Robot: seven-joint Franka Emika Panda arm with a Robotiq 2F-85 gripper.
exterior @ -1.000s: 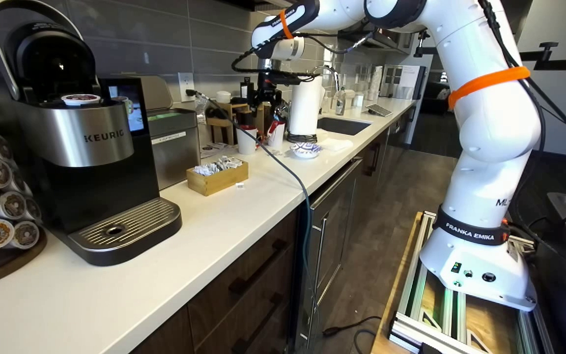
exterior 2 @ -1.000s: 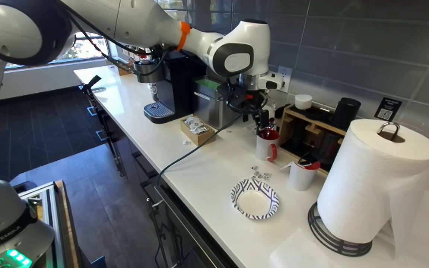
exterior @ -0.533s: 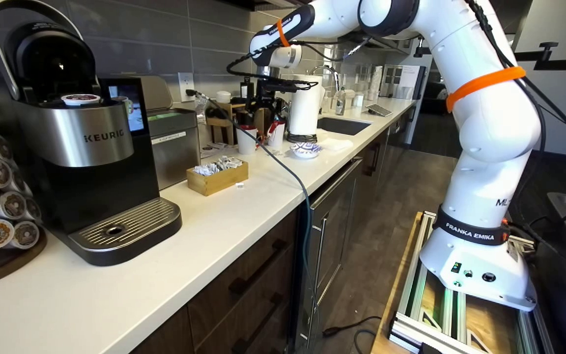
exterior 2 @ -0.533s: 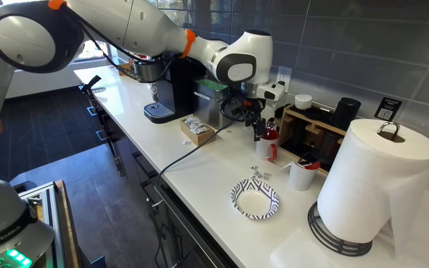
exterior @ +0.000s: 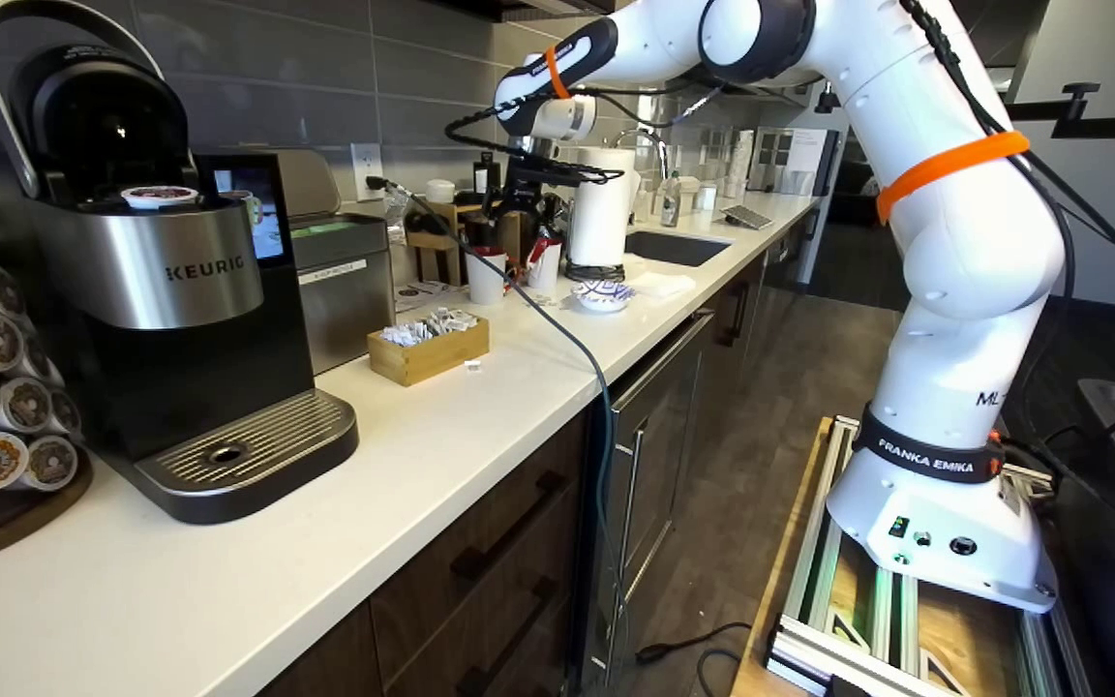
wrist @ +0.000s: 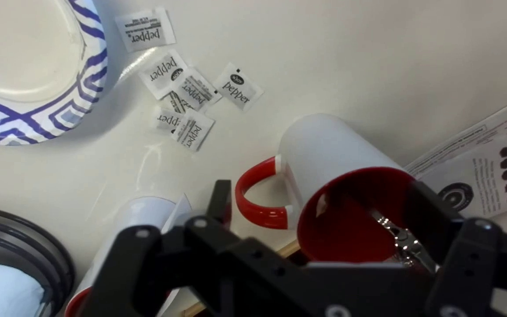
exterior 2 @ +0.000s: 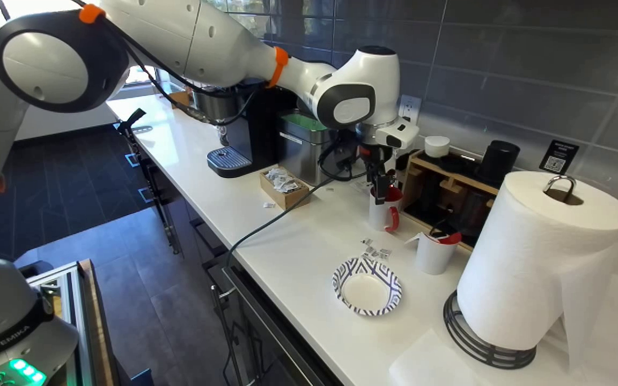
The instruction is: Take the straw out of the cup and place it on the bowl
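A white mug with red inside and red handle stands on the counter, in an exterior view (exterior 2: 381, 217) and in the wrist view (wrist: 328, 145). A shiny metal piece (wrist: 401, 237) leans in its mouth; I cannot tell whether it is the straw. My gripper (exterior 2: 381, 188) is at the mug's rim. In the wrist view the gripper (wrist: 326, 193) is open and empty, one finger beyond the handle, the other over the rim beside the metal piece. The blue-patterned white bowl shows in both exterior views (exterior: 602, 297) (exterior 2: 347, 274) and in the wrist view (wrist: 93, 66).
A second white mug (exterior 2: 431, 258) holds dark and red items. A paper towel roll (exterior 2: 534, 268) stands beyond it. A wooden shelf (exterior 2: 413, 214) is behind the mugs. Pepper packets (wrist: 192, 94) lie between bowl and mug. A packet box (exterior 2: 282, 187) and a cable (exterior 2: 287, 209) are nearby.
The hand has come down and turned slightly. Its fingers shifted toward the left of the mug, then back to its rim in an exterior view. The mugs and bowl have not moved.
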